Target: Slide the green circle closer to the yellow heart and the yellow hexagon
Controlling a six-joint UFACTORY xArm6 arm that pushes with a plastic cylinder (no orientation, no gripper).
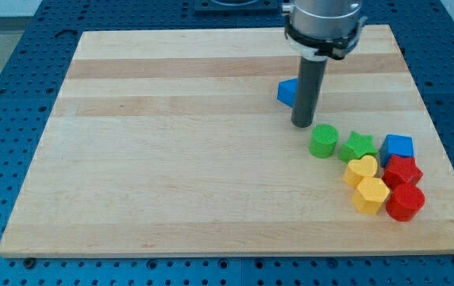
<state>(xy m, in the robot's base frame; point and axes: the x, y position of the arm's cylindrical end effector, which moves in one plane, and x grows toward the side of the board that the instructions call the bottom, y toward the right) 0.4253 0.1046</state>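
Observation:
The green circle lies on the wooden board at the view's right, just left of a green star. The yellow heart sits below and right of the circle, a small gap apart from it. The yellow hexagon touches the heart's lower side. My tip rests on the board just above and left of the green circle, very near it; I cannot tell if it touches.
A blue triangular block is partly hidden behind the rod. A blue cube, a red star-like block and a red round block cluster at the right, near the board's right edge.

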